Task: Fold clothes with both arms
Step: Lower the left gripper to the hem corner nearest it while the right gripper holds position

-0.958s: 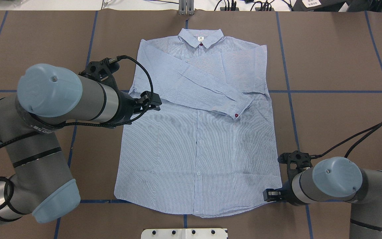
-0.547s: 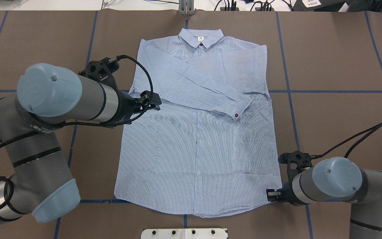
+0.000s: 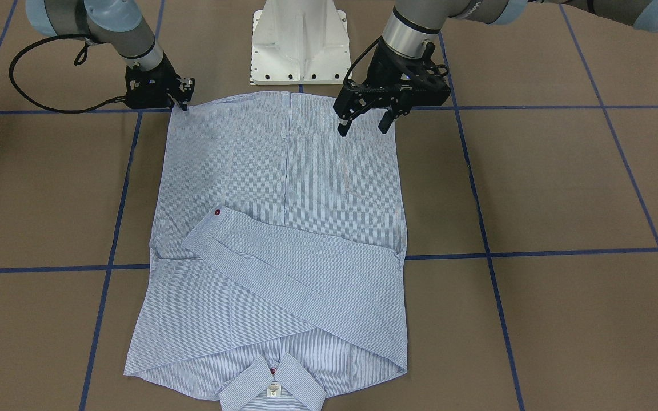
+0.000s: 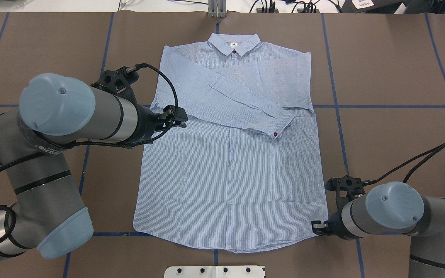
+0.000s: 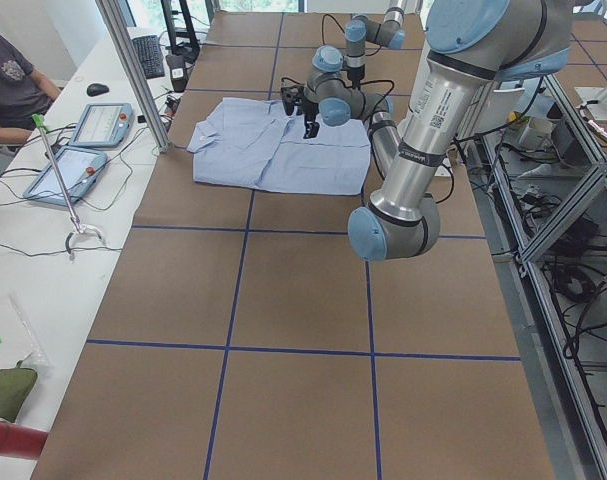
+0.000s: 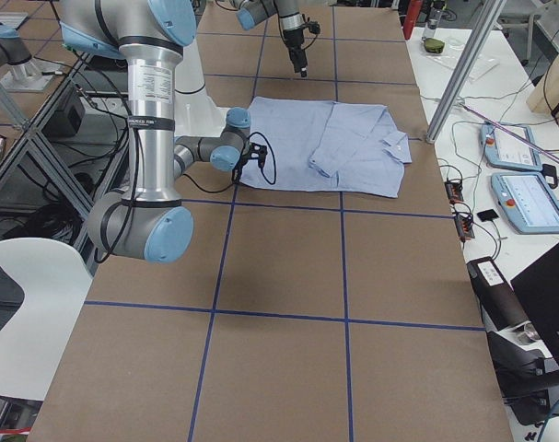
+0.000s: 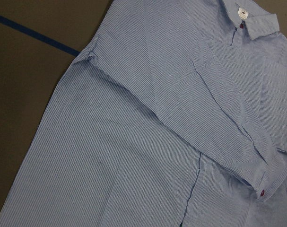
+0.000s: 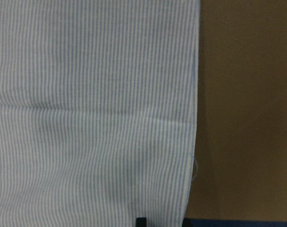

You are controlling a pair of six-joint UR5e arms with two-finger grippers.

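shirt [image 4: 230, 173] on table [image 4: 392, 69] (collar [image 4: 222, 40] far) | left pincer [image 3: 363, 127] over it | right pincer [image 3: 183, 104] at hem

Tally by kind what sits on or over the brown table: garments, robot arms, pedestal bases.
Striped shirt: 1
Robot arms, left arm and right arm: 2
White pedestal base: 1
Total: 4
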